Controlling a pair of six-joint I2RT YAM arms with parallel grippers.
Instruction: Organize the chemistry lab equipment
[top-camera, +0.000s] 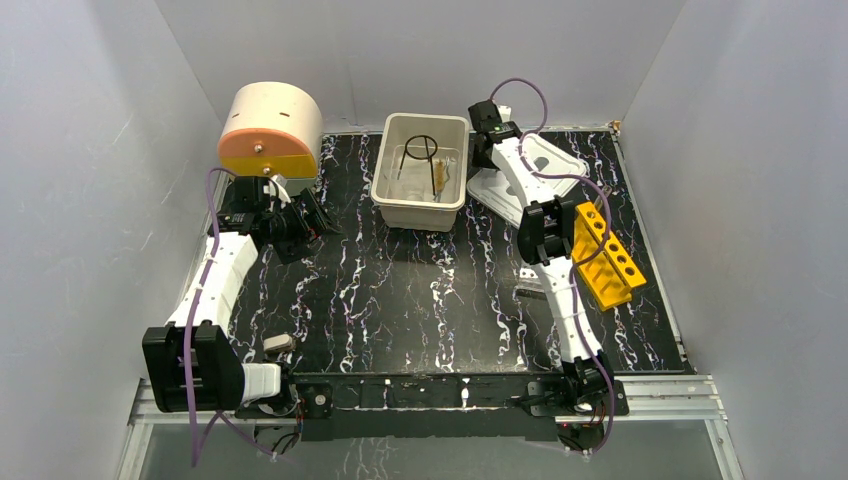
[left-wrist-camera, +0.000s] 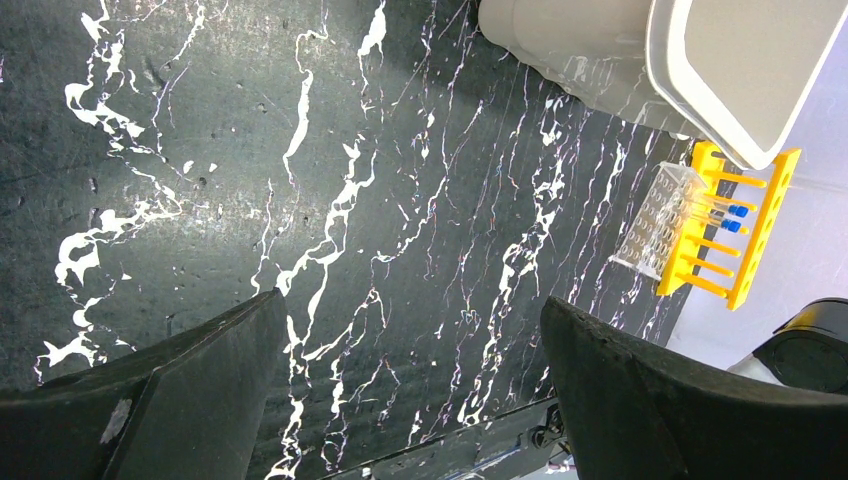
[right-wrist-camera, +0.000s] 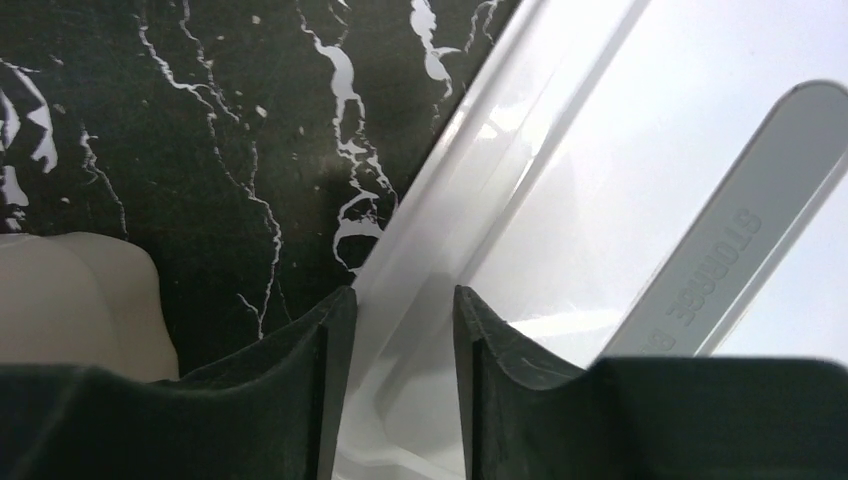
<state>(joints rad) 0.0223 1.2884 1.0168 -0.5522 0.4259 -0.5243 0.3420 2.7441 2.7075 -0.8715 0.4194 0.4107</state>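
My right gripper (right-wrist-camera: 403, 292) is closing on the rim of a white plastic lid (right-wrist-camera: 640, 150) at the back right of the mat; in the top view the gripper (top-camera: 487, 150) is at the left edge of that lid (top-camera: 545, 165). My left gripper (left-wrist-camera: 410, 300) hangs wide open over bare mat, with nothing between its fingers; the top view has it (top-camera: 318, 215) at the back left. A yellow tube rack (top-camera: 607, 255) stands at the right, with a grey holed rack (left-wrist-camera: 665, 220) against it. A beige bin (top-camera: 426, 119) holds a black wire ring (top-camera: 422, 150) and a wood-handled tool (top-camera: 437, 178).
A big round beige-and-orange drum (top-camera: 268, 130) stands at the back left, just behind the left gripper. A small grey item (top-camera: 278, 343) lies near the left arm's base. A thin grey piece (top-camera: 530, 292) lies beside the right arm. White walls enclose the black marbled mat (top-camera: 400, 290).
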